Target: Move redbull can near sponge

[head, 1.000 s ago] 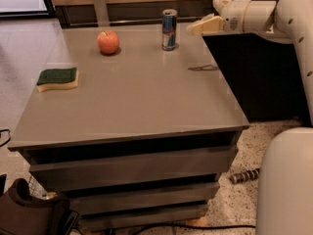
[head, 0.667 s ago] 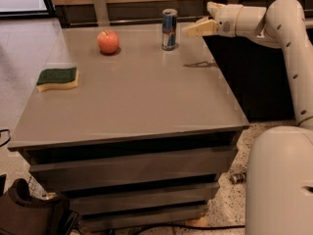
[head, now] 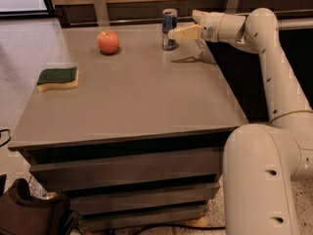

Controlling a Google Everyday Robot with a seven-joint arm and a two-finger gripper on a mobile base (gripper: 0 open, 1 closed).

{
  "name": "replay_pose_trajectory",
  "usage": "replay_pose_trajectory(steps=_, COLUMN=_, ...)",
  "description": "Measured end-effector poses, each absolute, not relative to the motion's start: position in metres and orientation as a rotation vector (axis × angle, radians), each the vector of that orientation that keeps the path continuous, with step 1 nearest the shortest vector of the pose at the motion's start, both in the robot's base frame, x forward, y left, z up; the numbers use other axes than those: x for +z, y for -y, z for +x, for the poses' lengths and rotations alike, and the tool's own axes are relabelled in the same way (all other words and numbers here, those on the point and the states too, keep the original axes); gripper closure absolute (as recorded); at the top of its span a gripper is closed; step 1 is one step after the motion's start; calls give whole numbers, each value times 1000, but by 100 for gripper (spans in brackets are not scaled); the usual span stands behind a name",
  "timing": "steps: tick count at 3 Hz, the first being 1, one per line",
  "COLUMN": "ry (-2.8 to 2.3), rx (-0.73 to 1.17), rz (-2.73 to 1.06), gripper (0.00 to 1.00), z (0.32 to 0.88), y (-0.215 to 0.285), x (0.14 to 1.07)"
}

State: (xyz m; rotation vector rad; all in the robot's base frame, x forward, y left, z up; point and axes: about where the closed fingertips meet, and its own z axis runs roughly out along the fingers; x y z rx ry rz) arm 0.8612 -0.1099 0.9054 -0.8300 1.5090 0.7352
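Note:
The redbull can (head: 169,28) stands upright at the back of the grey table (head: 142,97), right of centre. The sponge (head: 57,78), green on top and yellow below, lies flat near the table's left edge, far from the can. My gripper (head: 183,27) reaches in from the right at can height. Its near fingertip is in front of the can's right side, touching it or almost so. The gripper is open and holds nothing.
A red apple (head: 108,41) sits at the back of the table, between the can and the sponge. A wall with metal brackets (head: 100,6) runs behind the table. My arm (head: 274,72) curves down along the table's right side. A dark bag (head: 29,212) lies on the floor at the lower left.
The gripper has moved left toward the can, from a short way off at its right to right next to it. The can, apple and sponge have not moved.

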Motion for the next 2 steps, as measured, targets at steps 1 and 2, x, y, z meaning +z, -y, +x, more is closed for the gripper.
replay_pose_trajectory(steps=1, ry=-1540, rx=730, rz=-803, gripper=0, z=866, y=101, x=913)
replay_pose_trajectory(steps=2, ry=-1568, rx=736, rz=-793, gripper=0, z=868, y=85, x=916)
